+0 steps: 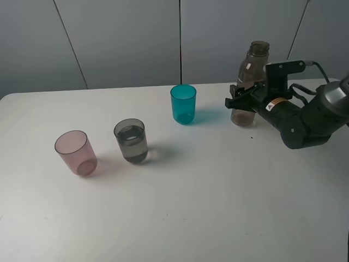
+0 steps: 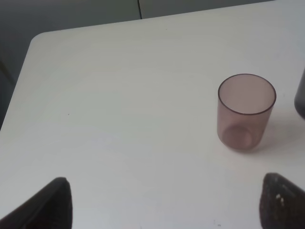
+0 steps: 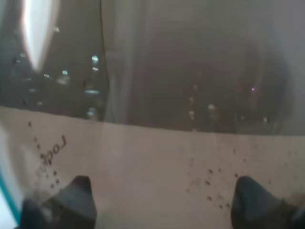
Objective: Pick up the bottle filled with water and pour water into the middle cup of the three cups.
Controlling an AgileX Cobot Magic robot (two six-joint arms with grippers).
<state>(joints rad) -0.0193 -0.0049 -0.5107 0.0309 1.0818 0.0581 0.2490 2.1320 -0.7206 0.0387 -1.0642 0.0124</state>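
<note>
The bottle (image 1: 250, 82) is being set down upright on the white table (image 1: 218, 207) by the right gripper, toward the far right, just beside the teal cup (image 1: 183, 103) on that cup's right. The right gripper (image 1: 242, 99) is sitting at the bottle's lower half, with its black fingers reaching around the body from the right. In the right wrist view the bottle (image 3: 157, 95) is filling nearly the whole picture, droplets clinging inside it, and two dark fingertips (image 3: 76, 198) are showing well apart at the near edge; whether they are pressing on the plastic I cannot tell.

The three cups are standing in a slanting row, well apart from one another. The teal one is farthest back. The grey cup (image 1: 130, 140) is standing in the middle, nearer the front and to the left, and it is holding water most of the way up. The pink cup (image 1: 76, 152) is standing at the left end, looking empty.

The left gripper (image 2: 164, 202) is hanging over the table's left part, its two dark fingertips (image 2: 50, 205) spread wide with nothing between them. The pink cup (image 2: 246, 112) is standing beyond them, off to one side, with a sliver of the grey cup (image 2: 300, 98) at the picture's edge.
</note>
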